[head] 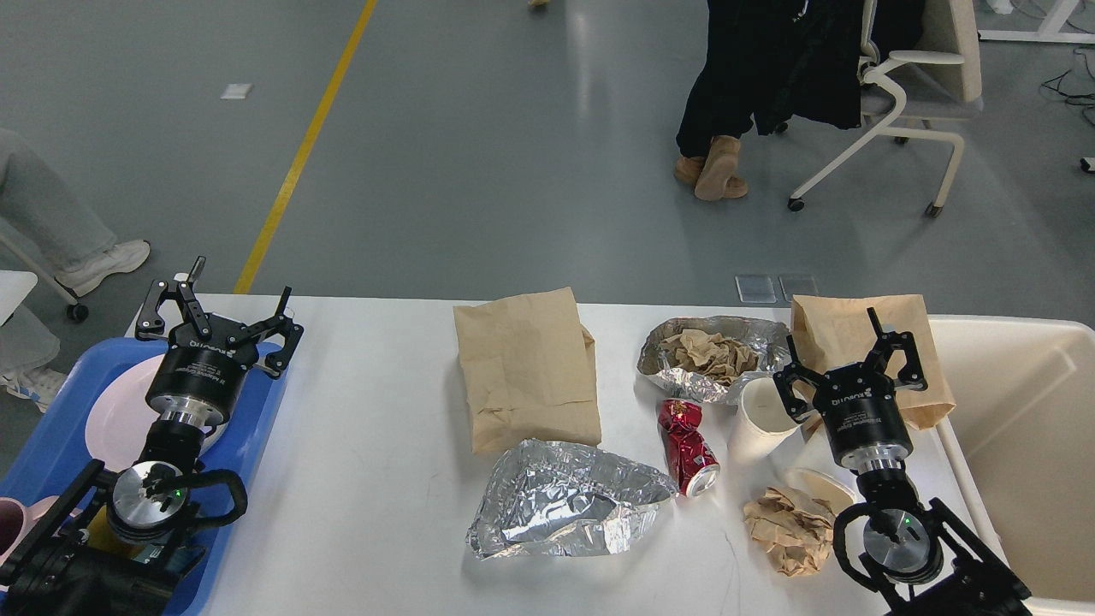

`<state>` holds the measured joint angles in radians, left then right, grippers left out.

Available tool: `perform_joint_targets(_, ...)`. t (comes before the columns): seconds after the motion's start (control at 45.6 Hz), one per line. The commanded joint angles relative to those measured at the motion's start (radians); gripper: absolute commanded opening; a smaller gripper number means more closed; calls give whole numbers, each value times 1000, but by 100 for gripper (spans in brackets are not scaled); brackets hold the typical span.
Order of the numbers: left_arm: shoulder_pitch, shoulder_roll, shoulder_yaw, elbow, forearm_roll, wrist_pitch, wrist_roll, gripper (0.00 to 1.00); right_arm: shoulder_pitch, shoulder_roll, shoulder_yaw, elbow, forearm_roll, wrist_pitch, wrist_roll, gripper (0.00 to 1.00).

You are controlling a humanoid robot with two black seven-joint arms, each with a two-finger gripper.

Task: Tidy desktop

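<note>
The white desktop (376, 445) holds litter: a flat brown paper bag (526, 368), a crumpled foil sheet (565, 509), a foil tray of crumpled brown paper (714, 355), a crushed red can (689, 445), a white paper cup (761, 419), a crumpled brown paper ball (791, 530) and a second brown bag (855, 338). My left gripper (221, 308) is open and empty above the far corner of the blue tray (257, 411). My right gripper (851, 355) is open and empty beside the cup, in front of the second bag.
The blue tray holds a pink plate (115, 419) and mugs, mostly hidden by my left arm. A cream bin (1026, 445) stands at the right end. A seated person (770, 77) and a chair (907, 94) are on the floor beyond.
</note>
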<state>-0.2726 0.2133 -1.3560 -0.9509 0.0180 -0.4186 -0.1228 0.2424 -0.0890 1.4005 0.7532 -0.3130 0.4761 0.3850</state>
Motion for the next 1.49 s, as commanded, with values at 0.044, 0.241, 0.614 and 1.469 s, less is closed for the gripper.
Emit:
perform_joint_targets(0.044,-7,5,0,3,2,-11,0,96,0,0,0,0,0,-1,0,100)
perform_joint_targets(0.241,-19,-6,5,4,2,-15,9,96,0,0,0,0,0,1,0,100)
perform_joint_targets(0.614,-42,-38,-26,18,-7,-6,75,96,0,0,0,0,0,-1,0,100)
perform_joint_targets(1.469,23,-77,-45,147,-18,-192,72,96,0,0,0,0,0,-1,0,100)
